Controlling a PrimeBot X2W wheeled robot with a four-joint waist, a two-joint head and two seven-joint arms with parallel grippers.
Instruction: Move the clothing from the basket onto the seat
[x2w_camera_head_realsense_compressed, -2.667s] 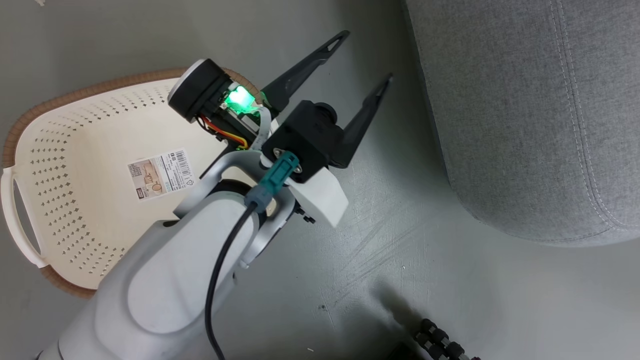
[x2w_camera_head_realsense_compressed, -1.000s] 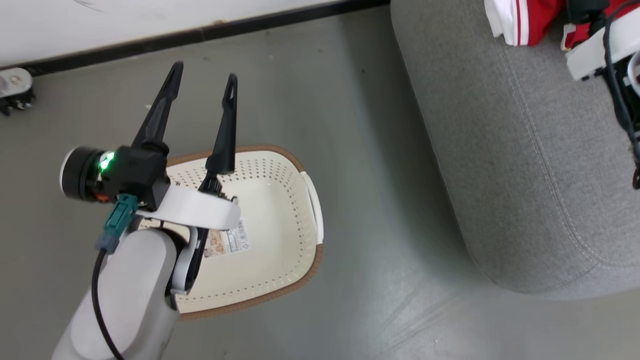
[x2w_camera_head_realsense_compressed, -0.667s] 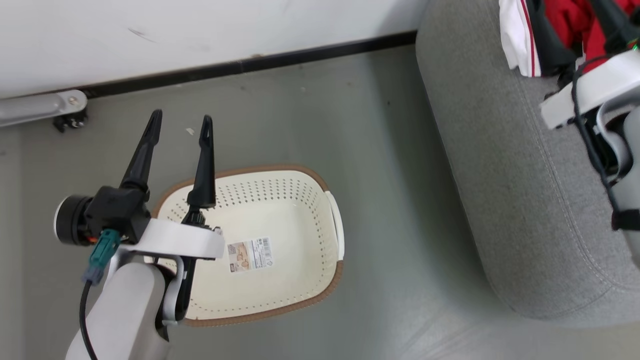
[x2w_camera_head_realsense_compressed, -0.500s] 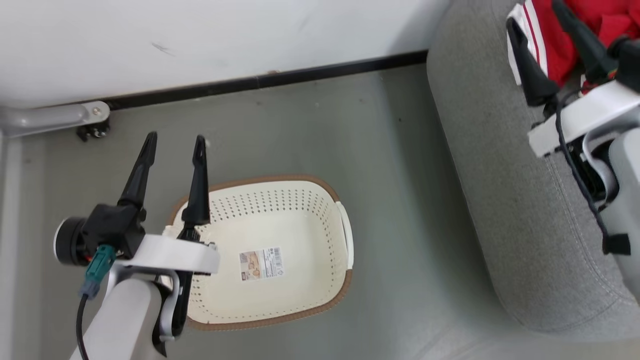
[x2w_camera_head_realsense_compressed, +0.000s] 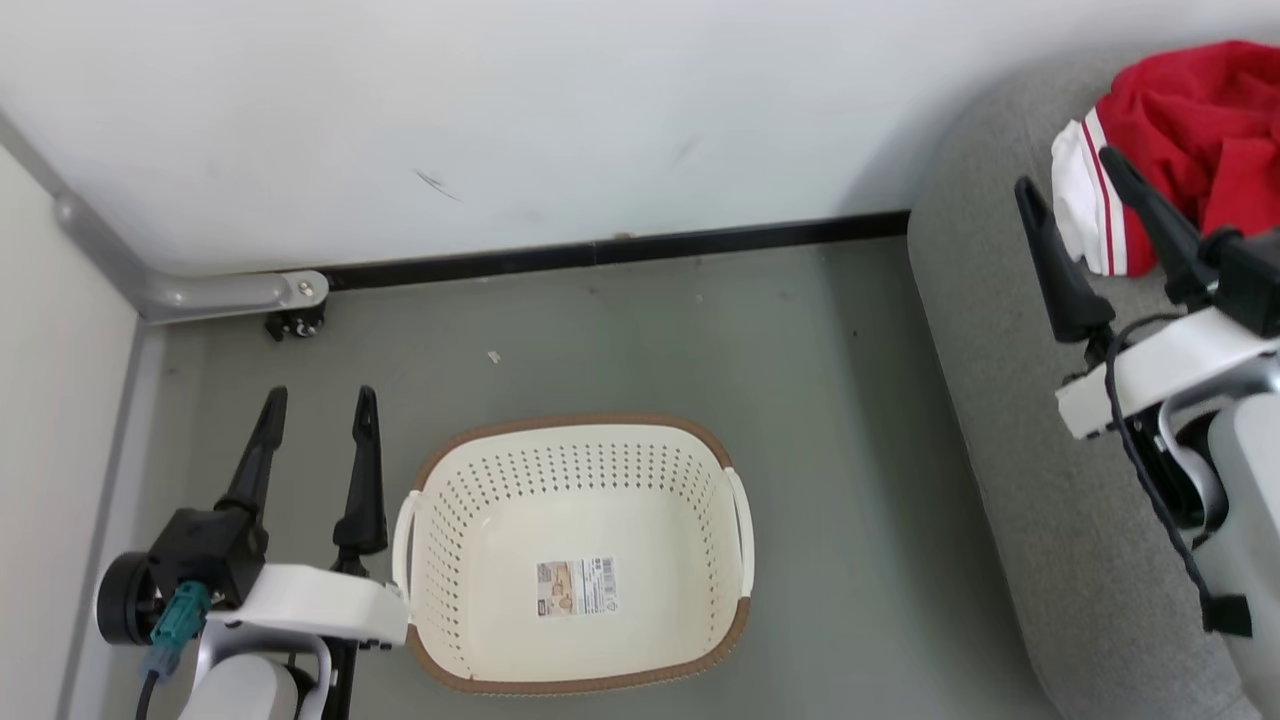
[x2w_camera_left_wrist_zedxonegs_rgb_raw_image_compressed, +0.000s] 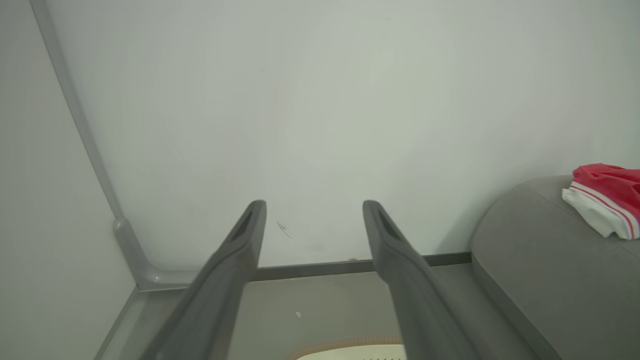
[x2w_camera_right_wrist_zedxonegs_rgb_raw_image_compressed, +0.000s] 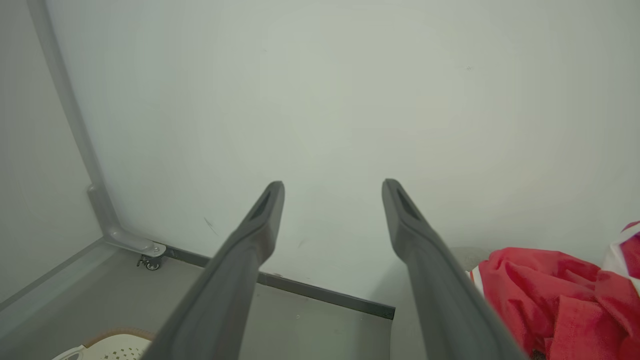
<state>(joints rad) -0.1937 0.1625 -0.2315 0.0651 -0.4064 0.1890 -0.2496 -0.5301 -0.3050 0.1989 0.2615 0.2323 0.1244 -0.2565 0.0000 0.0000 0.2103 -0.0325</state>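
right tool (x2w_camera_head_realsense_compressed: 1065, 170) — spread wide | clothing (x2w_camera_head_realsense_compressed: 1190, 110) just beyond it, on seat (x2w_camera_head_realsense_compressed: 1000, 420)

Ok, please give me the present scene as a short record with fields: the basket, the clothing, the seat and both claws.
basket: upright on the floor, no clothing inside, label sticker on its bottom
clothing: red with white striped trim, bunched on the seat
seat: grey sofa, to the right of the basket
left claw: open, holding nothing, beside the basket
right claw: open, holding nothing, over the seat, close to the clothing
task state: looks finished
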